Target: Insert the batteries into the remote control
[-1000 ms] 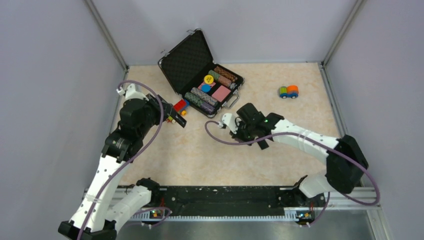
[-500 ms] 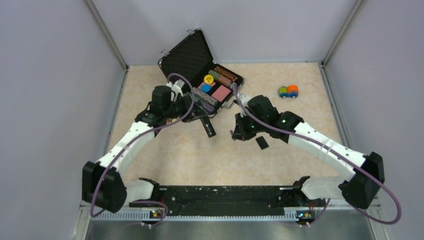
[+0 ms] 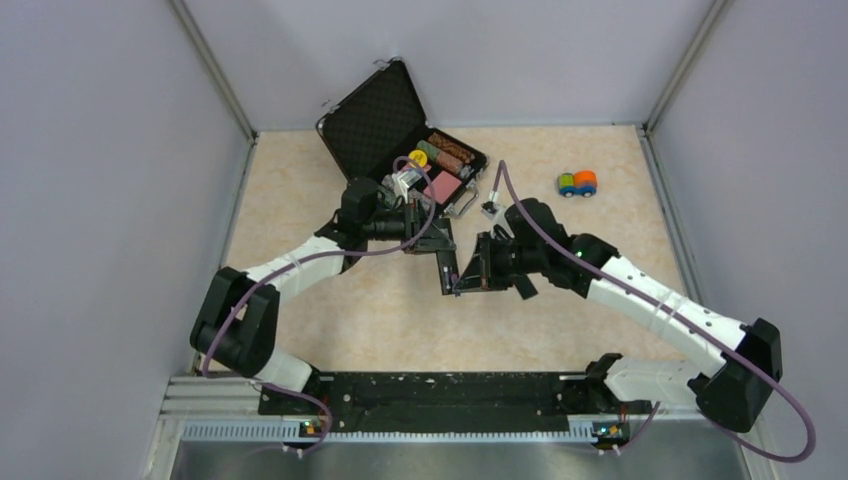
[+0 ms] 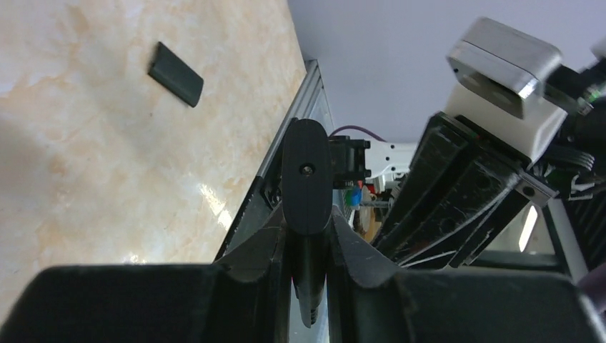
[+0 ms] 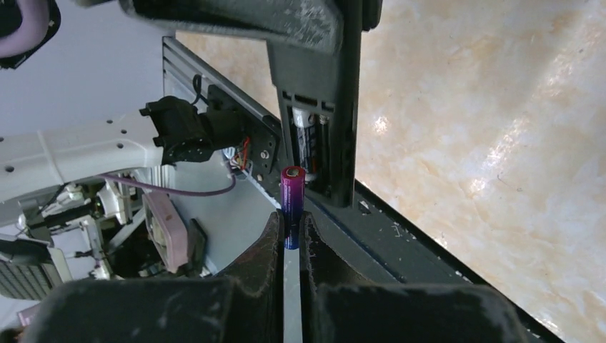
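From above, the left claw (image 3: pixel 437 245) is clamped on one end of the remote control (image 3: pixel 447 270), apparently holding it clear of the table (image 3: pixel 380 320). The right claw (image 3: pixel 468 278) sits just right of the remote, shut, its load too small to make out here.

The left wrist view shows the remote edge-on, pinched between the fingers. It also shows the loose black cover (image 4: pixel 176 63), lying flat well away from the remote.

Only the right wrist view shows the purple battery (image 5: pixel 292 196), nipped by its lower half, tip just short of the remote's open bay. A pale battery (image 5: pixel 307 139) looks already seated there. The purple one should be light, rigid and slick, liable to pivot, so a mid-body grip seems wisest. The remote is stiff and best held by its long edges.
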